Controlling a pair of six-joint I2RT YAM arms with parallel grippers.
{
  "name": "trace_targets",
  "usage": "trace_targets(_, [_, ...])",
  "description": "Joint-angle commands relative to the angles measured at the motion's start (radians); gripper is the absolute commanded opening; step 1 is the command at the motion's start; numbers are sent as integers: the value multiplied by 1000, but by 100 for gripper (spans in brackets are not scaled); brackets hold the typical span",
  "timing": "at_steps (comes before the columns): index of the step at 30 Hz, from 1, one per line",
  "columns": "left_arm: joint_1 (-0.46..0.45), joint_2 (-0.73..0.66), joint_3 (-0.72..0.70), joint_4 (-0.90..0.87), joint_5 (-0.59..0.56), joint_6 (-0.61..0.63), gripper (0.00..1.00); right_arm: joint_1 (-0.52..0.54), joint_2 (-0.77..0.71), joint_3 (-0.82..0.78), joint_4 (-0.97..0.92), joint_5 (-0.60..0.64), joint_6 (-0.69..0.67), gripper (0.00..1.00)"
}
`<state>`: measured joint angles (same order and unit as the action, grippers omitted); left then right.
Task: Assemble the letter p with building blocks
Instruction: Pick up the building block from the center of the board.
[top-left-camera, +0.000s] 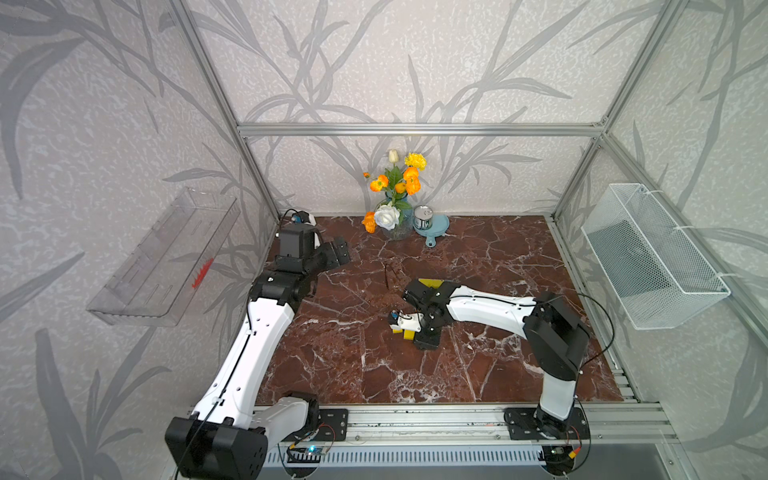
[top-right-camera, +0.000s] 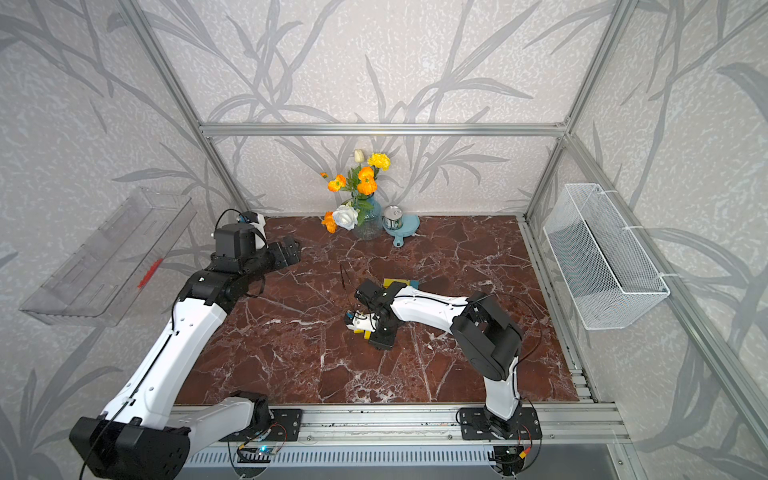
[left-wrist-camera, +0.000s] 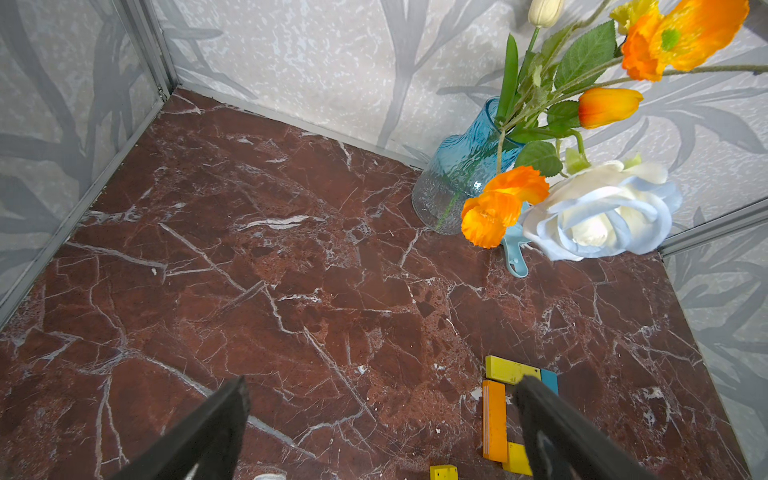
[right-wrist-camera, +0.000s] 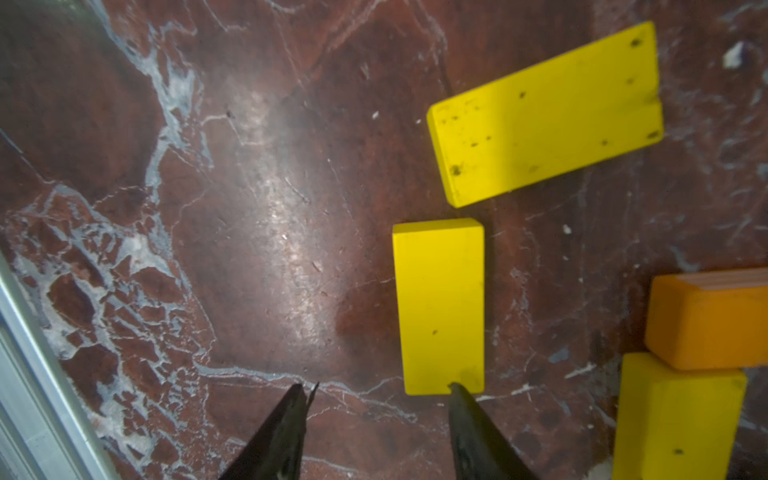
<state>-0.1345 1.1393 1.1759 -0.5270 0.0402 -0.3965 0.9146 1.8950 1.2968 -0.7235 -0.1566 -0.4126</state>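
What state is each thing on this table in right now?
Left arm's jaws: wide open, empty.
Right arm's jaws: open, empty.
Flat yellow block nearest them: lying loose.
Skewed flat yellow block: lying loose.
Orange wooden block: part of the unfinished letter.
Blue glass vase: upright, holding flowers.
Silver tin can: upright on blue dish.

Red-brown marble desk (top-left-camera: 353, 365), white-veined, under bright colours.
Flat rectangular yellow bar (right-wrist-camera: 544, 114), dark-specked; flat orange bar (left-wrist-camera: 494, 419); flat teal-blue bar (left-wrist-camera: 549, 380); blue glass vase (left-wrist-camera: 461, 166); pale wallpaper (top-left-camera: 374, 62) printed with grey leaves.
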Motion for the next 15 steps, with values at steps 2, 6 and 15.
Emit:
trace_targets(2, [7,-24,-1,-13,9,5,100,10,33,26,27,15,-2,55])
trace_targets(6, [7,-28,-4,-12,8,7,100,13,55,39,30,34,-6,55])
trace_targets(15, [7,-30,-10,-13,7,10,100,13,37,32,54,73,-18,55])
